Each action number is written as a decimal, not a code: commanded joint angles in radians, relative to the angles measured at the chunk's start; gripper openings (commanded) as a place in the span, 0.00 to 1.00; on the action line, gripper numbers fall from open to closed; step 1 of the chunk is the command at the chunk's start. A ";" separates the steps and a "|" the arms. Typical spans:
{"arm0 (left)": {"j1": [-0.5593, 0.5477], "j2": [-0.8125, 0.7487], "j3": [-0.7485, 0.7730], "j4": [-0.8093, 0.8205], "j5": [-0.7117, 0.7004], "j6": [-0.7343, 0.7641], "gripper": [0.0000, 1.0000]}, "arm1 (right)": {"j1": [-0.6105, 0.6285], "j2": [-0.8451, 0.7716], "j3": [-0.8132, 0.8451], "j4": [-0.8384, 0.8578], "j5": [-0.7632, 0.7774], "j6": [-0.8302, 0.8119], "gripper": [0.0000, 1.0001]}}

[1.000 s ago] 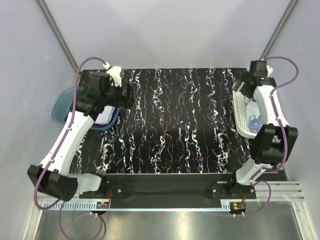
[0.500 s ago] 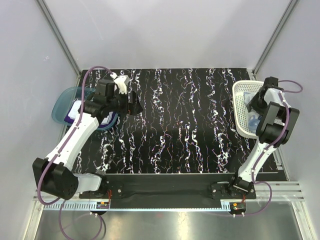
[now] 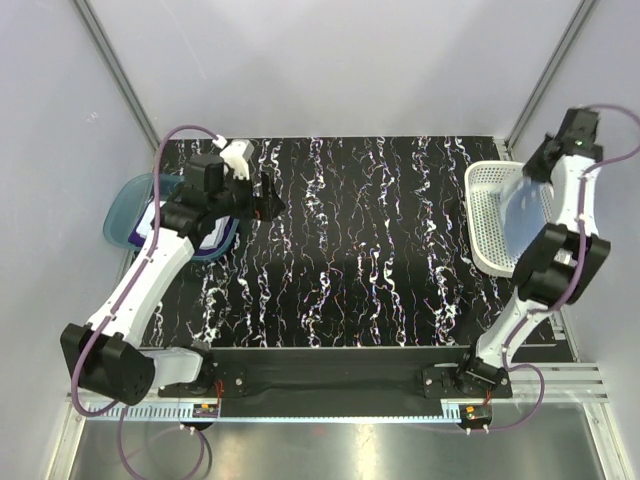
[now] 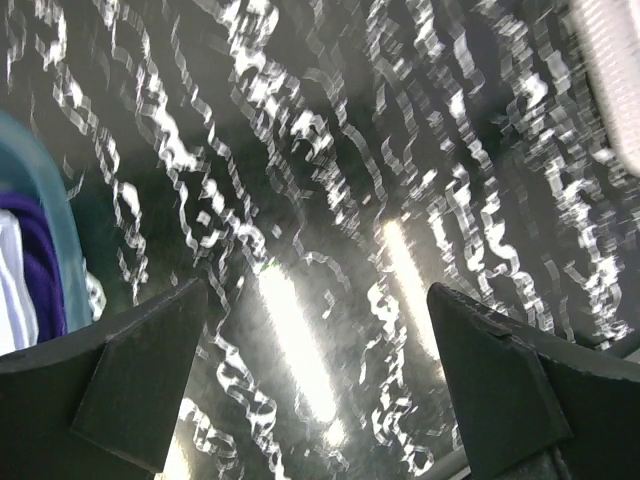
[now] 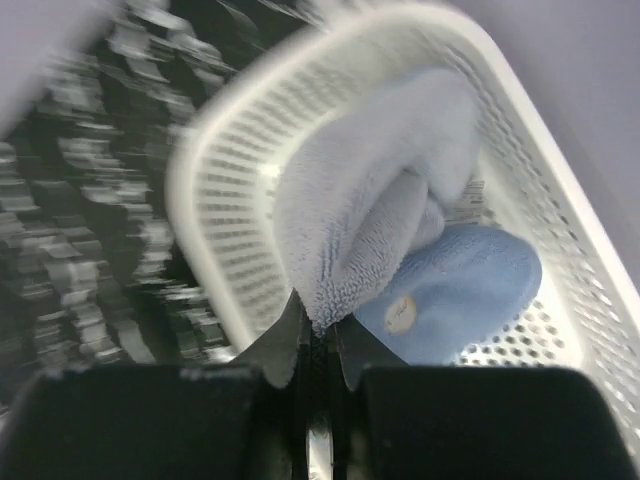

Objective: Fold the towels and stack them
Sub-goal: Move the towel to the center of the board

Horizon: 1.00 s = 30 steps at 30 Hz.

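Pick-up step. Right claw point(image 5: 318, 340) pinches edge of light blue terry-cloth towel point(image 5: 370, 190), hanging just ahead over white plastic mesh basket point(image 5: 560, 230). Left claw point(image 4: 315, 340) spread, empty. Next: carry clear, lay flat for folding.

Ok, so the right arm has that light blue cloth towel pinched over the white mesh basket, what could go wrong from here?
1. The right pincer is shut on only a thin edge of the light blue cloth towel, so the towel may slip free when lifted.
2. The towel's lower part lies in the white plastic mesh basket. It could snag the mesh and drag the basket, which sits near the right edge of the black marbled table.
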<state>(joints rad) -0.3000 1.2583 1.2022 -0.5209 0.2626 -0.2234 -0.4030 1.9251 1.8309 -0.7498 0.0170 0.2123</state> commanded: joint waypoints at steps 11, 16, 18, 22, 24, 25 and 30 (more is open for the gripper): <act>0.002 -0.117 -0.033 0.153 0.164 -0.031 0.99 | 0.283 -0.431 0.229 -0.022 -0.610 0.101 0.06; 0.004 -0.151 -0.055 0.141 0.109 -0.019 0.99 | 0.397 -0.590 -0.244 0.159 -0.637 0.212 0.11; 0.005 -0.160 -0.062 0.134 0.093 -0.017 0.99 | 0.441 -0.629 -0.463 0.210 -0.623 0.225 0.13; 0.004 -0.143 -0.066 0.087 0.030 -0.011 0.99 | 0.545 -0.624 -0.796 0.328 -0.550 0.329 0.22; 0.004 -0.123 -0.061 0.068 0.018 -0.013 0.99 | 0.604 -0.600 -0.925 0.348 -0.514 0.360 0.25; 0.004 -0.117 -0.062 0.055 0.015 -0.013 0.99 | 0.619 -0.583 -0.956 0.349 -0.487 0.380 0.31; 0.002 -0.057 -0.087 0.041 0.024 -0.066 0.97 | 0.653 -0.618 -0.998 0.268 -0.413 0.378 0.54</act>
<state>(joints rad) -0.3000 1.1637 1.1339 -0.4824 0.3023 -0.2600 0.2489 1.3838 0.7731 -0.5228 -0.4686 0.5648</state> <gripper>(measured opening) 0.979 0.521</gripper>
